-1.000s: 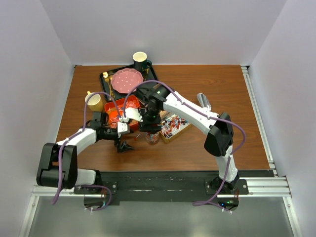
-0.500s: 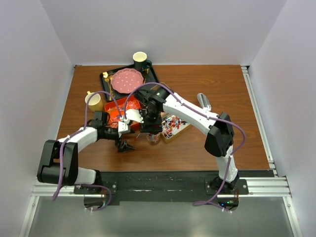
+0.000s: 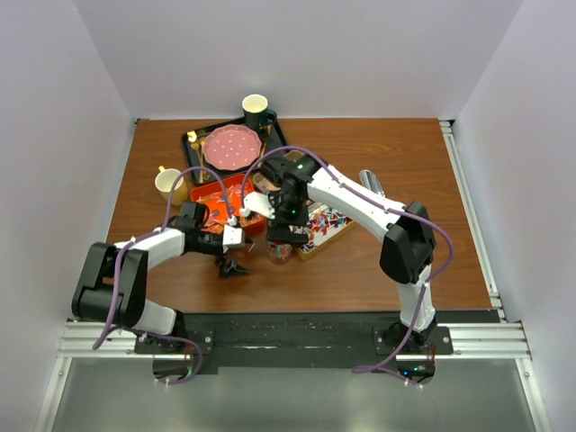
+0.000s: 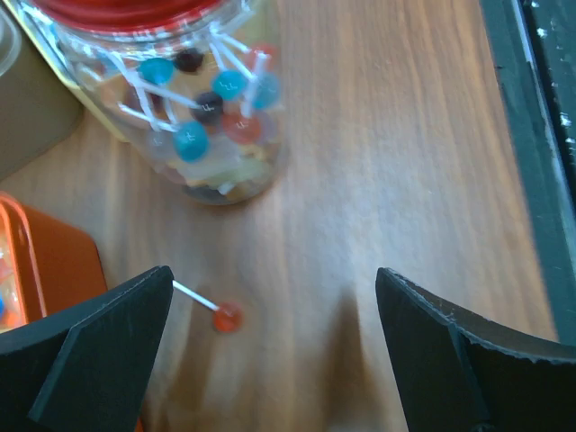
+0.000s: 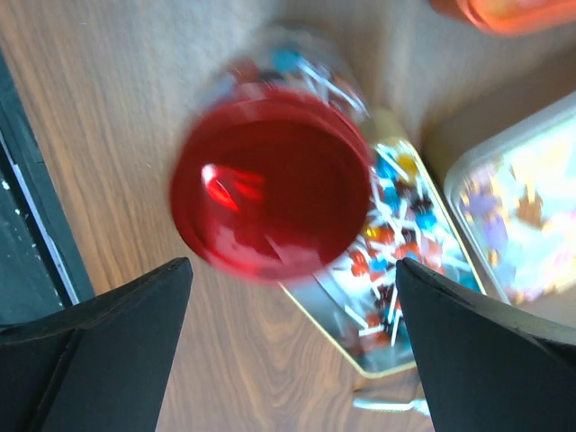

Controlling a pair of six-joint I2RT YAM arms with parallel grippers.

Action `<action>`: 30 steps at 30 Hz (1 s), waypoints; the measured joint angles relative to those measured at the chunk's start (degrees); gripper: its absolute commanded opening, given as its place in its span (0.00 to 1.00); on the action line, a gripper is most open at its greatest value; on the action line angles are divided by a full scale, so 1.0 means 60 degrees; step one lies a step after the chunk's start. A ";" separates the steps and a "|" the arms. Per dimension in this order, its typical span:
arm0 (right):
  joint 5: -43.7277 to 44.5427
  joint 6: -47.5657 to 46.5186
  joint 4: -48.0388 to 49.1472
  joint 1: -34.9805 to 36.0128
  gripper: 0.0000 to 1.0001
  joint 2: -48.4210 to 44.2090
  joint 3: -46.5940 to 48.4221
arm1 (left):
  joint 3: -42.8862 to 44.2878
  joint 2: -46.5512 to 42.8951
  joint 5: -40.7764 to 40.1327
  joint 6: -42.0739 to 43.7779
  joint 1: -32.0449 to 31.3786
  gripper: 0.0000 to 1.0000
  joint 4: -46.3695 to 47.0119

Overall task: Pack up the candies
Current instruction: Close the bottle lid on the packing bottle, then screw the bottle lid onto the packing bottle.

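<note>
Top cam overhead, wrist cams close, sharing jar [image 4: 211, 135]

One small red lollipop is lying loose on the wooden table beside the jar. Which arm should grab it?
Left. The open left gripper hangs right over the small red lollipop, while the open right gripper sits above the round red lid of the clear jar.
</note>
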 measured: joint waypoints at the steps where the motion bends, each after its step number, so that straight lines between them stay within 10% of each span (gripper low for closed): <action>1: -0.0004 0.0098 0.0004 -0.0127 0.99 -0.0102 0.0000 | 0.0113 0.0204 -0.0007 0.0022 -0.0007 1.00 0.0113; 16: -0.0776 0.1832 0.1424 -0.2266 0.99 -0.2699 -0.0266 | 0.1614 0.0044 -0.0481 -0.2554 -0.0040 1.00 0.1552; 23: -0.0525 0.2750 0.2240 -0.3530 0.99 -0.2630 -0.0244 | -0.0918 -0.3238 -0.3891 -0.7708 -0.1974 1.00 0.5326; 30: -0.0503 0.3198 0.3005 -0.4492 0.99 -0.2849 -0.0688 | -0.3093 -0.3690 -0.7399 -0.9639 -0.4193 1.00 0.8127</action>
